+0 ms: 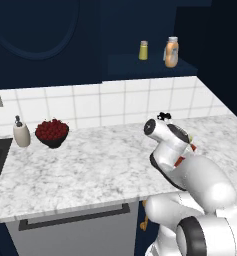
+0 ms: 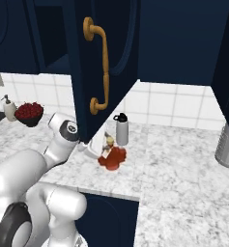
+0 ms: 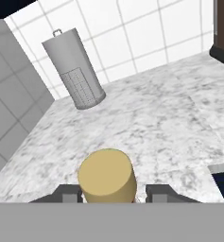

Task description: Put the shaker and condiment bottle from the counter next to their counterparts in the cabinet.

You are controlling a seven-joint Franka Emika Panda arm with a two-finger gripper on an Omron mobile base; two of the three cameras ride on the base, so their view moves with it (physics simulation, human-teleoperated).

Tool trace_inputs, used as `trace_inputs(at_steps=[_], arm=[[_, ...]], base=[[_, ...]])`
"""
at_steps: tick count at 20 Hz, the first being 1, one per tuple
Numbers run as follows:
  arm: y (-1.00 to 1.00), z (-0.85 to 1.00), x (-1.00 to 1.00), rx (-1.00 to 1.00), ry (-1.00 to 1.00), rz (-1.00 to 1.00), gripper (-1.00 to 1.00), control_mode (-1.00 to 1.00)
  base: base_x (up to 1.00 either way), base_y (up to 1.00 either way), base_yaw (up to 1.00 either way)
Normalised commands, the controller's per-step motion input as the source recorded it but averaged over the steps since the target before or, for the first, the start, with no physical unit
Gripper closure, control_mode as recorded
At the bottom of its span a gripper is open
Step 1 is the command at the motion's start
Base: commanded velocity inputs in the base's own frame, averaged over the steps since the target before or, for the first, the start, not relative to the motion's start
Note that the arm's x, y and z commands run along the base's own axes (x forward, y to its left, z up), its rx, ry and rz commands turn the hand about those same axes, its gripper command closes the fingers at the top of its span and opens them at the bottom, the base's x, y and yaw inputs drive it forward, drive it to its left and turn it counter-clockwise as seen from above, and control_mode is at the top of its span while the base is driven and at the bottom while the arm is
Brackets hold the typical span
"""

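Your gripper (image 3: pixel 112 197) has its jaws spread either side of the tan stopper of the condiment bottle (image 2: pixel 113 157) on the desk (image 2: pixel 183 164), at 6 o'clock in the hand view; probably rigid, slick and bottom-heavy, so take the narrow neck.
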Motion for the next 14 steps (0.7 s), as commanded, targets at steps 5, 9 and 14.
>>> trace_inputs(at_steps=[5, 9, 14], arm=[[0.01, 0.52, -0.23, 0.00, 0.03, 0.07, 1.00, -1.00], [0.22, 0.53, -0.08, 0.00, 0.10, 0.18, 1.00, -1.00], [0.53, 0.43, -0.11, 0.00, 0.10, 0.27, 1.00, -1.00]], base=[[0.00, 0.00, 0.00], [0.00, 0.00, 0.00], [0.00, 0.00, 0.00]])
